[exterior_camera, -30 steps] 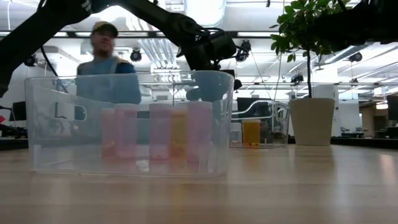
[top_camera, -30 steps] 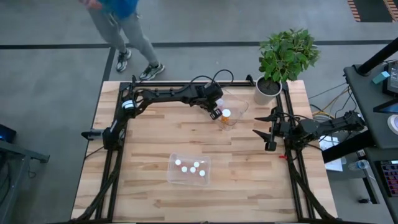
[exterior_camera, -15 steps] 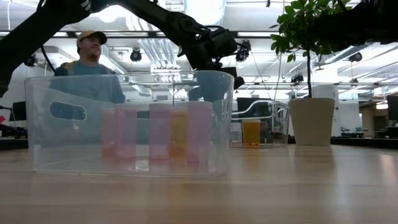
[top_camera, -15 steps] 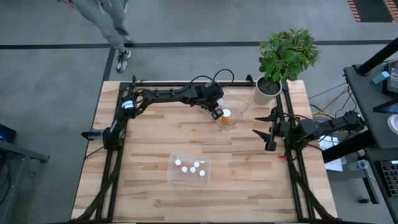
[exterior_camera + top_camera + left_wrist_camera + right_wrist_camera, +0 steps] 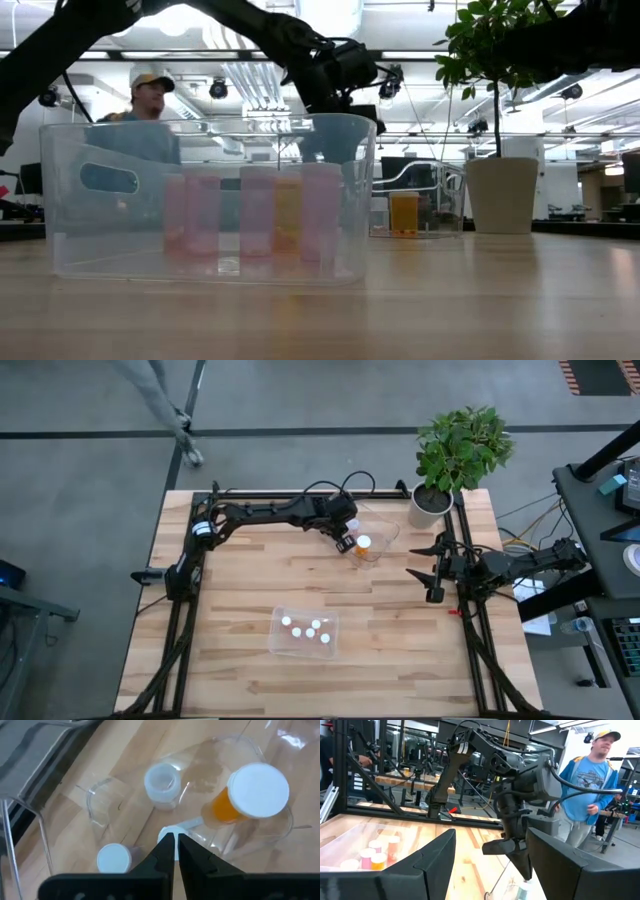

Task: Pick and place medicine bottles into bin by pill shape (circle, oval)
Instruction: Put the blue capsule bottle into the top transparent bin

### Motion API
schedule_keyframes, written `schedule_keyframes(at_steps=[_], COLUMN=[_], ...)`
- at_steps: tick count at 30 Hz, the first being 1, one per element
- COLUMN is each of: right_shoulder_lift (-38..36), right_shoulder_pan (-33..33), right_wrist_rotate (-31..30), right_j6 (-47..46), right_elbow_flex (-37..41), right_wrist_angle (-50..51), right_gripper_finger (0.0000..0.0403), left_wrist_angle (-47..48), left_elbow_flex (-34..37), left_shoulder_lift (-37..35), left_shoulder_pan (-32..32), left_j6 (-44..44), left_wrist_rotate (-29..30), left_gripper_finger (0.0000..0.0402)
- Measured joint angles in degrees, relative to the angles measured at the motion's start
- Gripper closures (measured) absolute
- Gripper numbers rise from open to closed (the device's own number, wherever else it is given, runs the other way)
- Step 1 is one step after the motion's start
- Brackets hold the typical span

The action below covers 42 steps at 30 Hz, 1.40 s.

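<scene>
A clear far bin (image 5: 380,530) holds an orange bottle (image 5: 364,544) with a white cap, which also shows in the left wrist view (image 5: 255,792). A clear bottle (image 5: 161,781) and a white-capped one (image 5: 114,858) stand beside it. My left gripper (image 5: 346,543) hangs over this bin's near-left part with its fingers shut (image 5: 175,845). A clear near bin (image 5: 303,632) holds several white-capped pinkish bottles (image 5: 257,215). My right gripper (image 5: 432,576) waits open at the table's right edge. My left gripper points down into the far bin with shut fingers. A small white cap (image 5: 169,831) shows just beyond the fingertips. I cannot tell whether they touch it.
A potted plant (image 5: 458,452) stands at the far right corner, its pot (image 5: 503,195) beside the far bin. A person (image 5: 587,790) stands beyond the table's far edge. Bare wood lies between the two bins and along the table's left side.
My left gripper has risen a little over the far bin, its fingers still together. The person behind the table has walked toward the left and away.
</scene>
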State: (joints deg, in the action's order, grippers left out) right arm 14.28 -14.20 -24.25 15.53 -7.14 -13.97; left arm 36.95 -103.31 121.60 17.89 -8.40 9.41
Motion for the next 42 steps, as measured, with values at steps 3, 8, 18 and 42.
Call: schedule_keyframes(at_steps=[3,8,18,42], right_shoulder_lift=[0.0,0.0,0.0,0.0], right_shoulder_pan=[0.0,0.0,0.0,0.0], right_wrist_rotate=[0.0,-0.27,-0.44,-0.45], right_j6=[-0.01,0.07,0.07,0.11], right_elbow_flex=[0.0,0.0,0.0,0.0], right_wrist_angle=[0.02,0.01,0.0,0.02], right_gripper_finger=[0.017,0.017,0.017,0.017], left_wrist_angle=[-0.75,-2.2,-3.61,-4.68], left_elbow_flex=[1.02,2.07,2.4,3.65], left_shoulder_lift=[0.27,0.4,0.37,-1.33], left_shoulder_pan=[0.0,-0.02,-0.21,0.14], left_j6=[-0.08,-0.19,-0.24,-0.16], left_wrist_rotate=[-0.02,-0.15,-0.2,-0.02], left_gripper_finger=[0.0396,0.0396,0.0396,0.0396])
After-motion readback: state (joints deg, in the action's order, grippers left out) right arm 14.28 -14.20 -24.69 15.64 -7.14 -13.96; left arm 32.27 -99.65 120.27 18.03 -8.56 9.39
